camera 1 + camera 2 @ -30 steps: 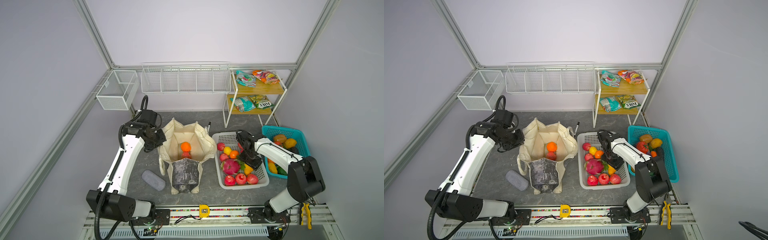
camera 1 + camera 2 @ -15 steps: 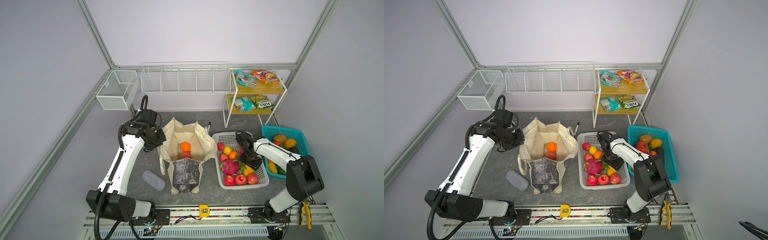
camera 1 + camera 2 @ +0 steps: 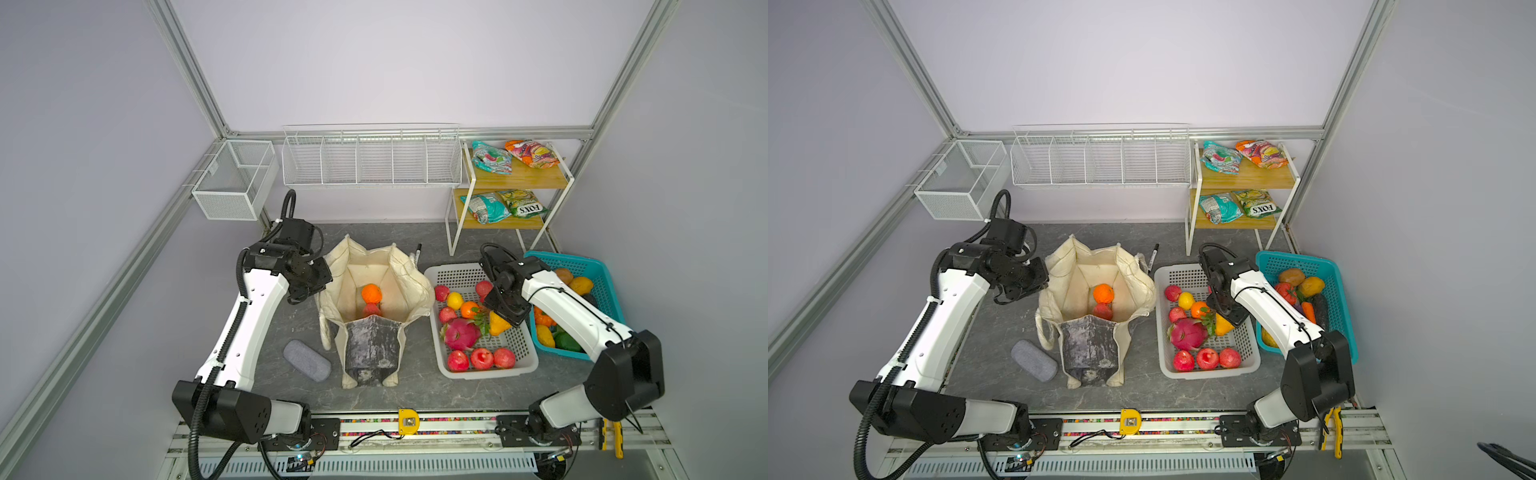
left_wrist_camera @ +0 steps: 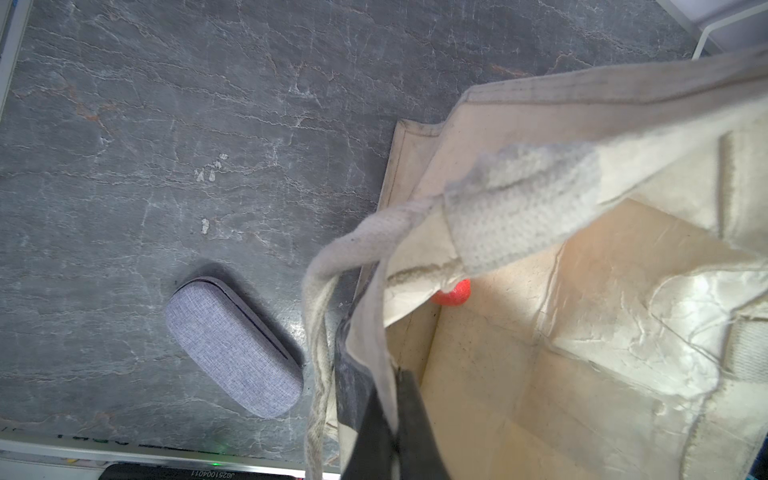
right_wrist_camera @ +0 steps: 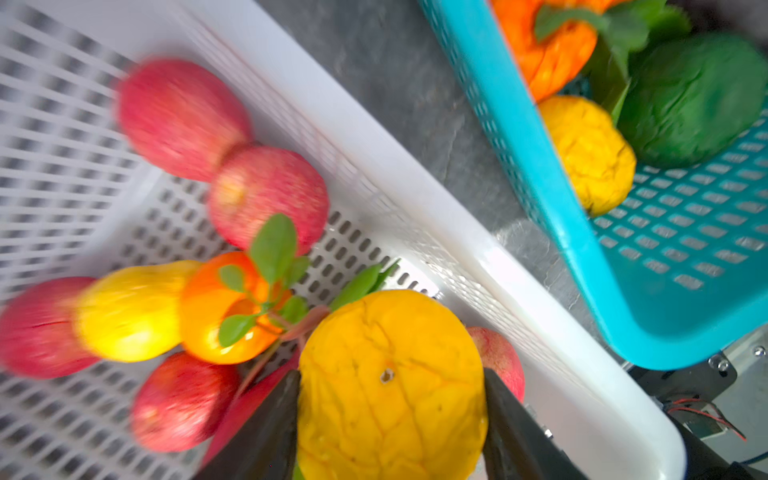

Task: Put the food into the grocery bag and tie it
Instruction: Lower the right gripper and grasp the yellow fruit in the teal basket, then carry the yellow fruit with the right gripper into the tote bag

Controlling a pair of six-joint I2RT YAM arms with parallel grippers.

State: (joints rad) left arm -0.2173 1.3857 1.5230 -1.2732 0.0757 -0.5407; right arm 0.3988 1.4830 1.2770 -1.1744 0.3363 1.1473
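Note:
The cream grocery bag (image 3: 409, 286) stands open at the middle, with an orange (image 3: 371, 293) and a red apple (image 3: 371, 310) inside. My left gripper (image 4: 392, 419) is shut on the bag's left rim (image 4: 374, 332) and holds it out; in both top views its wrist hides the jaws. My right gripper (image 5: 390, 374) is lifting a wrinkled yellow fruit over the white basket (image 3: 453, 270), with a finger pressed against each side of the fruit (image 5: 390, 395), which also shows in both top views (image 3: 498, 325) (image 3: 1223, 325). Below it lie red apples (image 5: 266, 195), a lemon (image 5: 129, 311) and a leafy orange (image 5: 216, 316).
A teal basket (image 3: 604, 286) of vegetables sits right of the white one. Snack packets (image 3: 490, 156) lie on the two-tier shelf at the back right. A grey case (image 3: 306, 360) lies left of the bag and a black marker (image 3: 417, 251) behind it. White wire baskets (image 3: 370, 160) hang on the back wall.
The right gripper's jaws have narrowed onto the yellow fruit and lifted it. The left arm and the bag have not moved.

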